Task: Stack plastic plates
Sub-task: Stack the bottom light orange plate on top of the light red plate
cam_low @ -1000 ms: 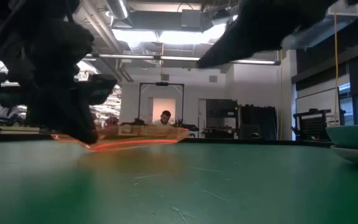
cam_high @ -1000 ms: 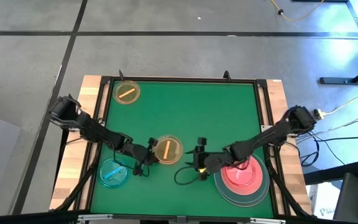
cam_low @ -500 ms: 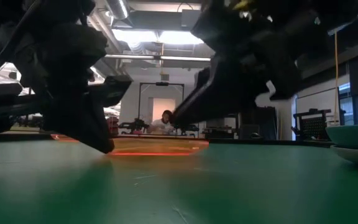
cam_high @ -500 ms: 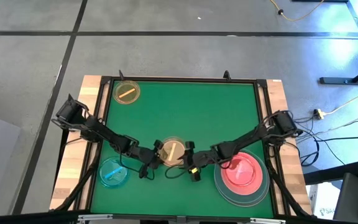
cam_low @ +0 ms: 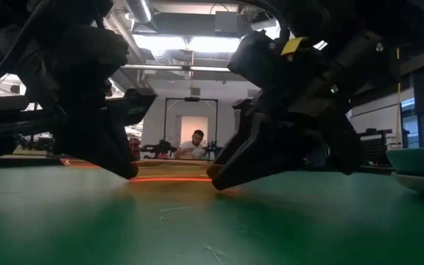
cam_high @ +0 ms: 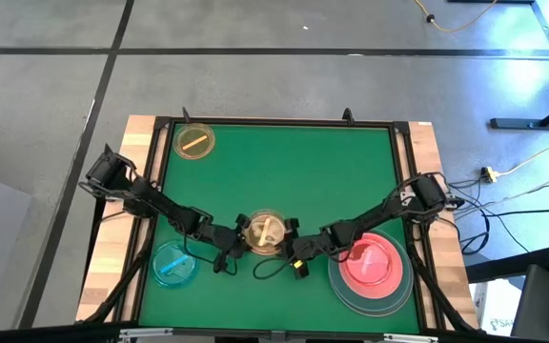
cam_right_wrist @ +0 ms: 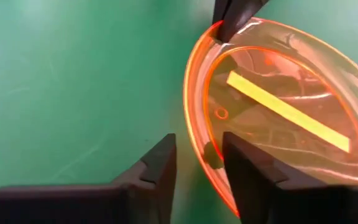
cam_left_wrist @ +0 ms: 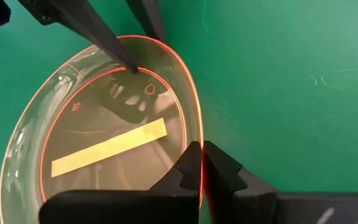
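A small translucent orange-pink plate (cam_high: 263, 232) with a yellow strip lies between both grippers near the table's front middle. My left gripper (cam_high: 237, 241) (cam_left_wrist: 202, 165) is shut on its left rim. My right gripper (cam_high: 292, 247) (cam_right_wrist: 197, 158) is open at the opposite rim, one finger over the plate's inside and one outside it. In the low view the plate (cam_low: 174, 177) shows as a level orange line just above the green mat; whether it rests there I cannot tell. A pink plate (cam_high: 370, 261) sits on a large grey one (cam_high: 375, 293). My left gripper pinches the small plate's rim (cam_left_wrist: 197, 140) between its two fingers, reaching in low and slanting down from the table's left. The plate sits level in the hold. My right gripper straddles the rim (cam_right_wrist: 194, 134) from the right; whether its fingers touch the rim I cannot tell.
A small blue plate (cam_high: 172, 264) lies near the front left, close beside my left arm. A small yellow plate (cam_high: 194, 142) lies at the far left corner. The stack of large plates (cam_low: 420, 168) stands at the front right. A raised black frame (cam_high: 274, 123) borders the mat.
My right gripper has come down to the small plate's right rim. The small plate, tilted with one side raised a second ago, now lies level and low, still held by my left gripper.
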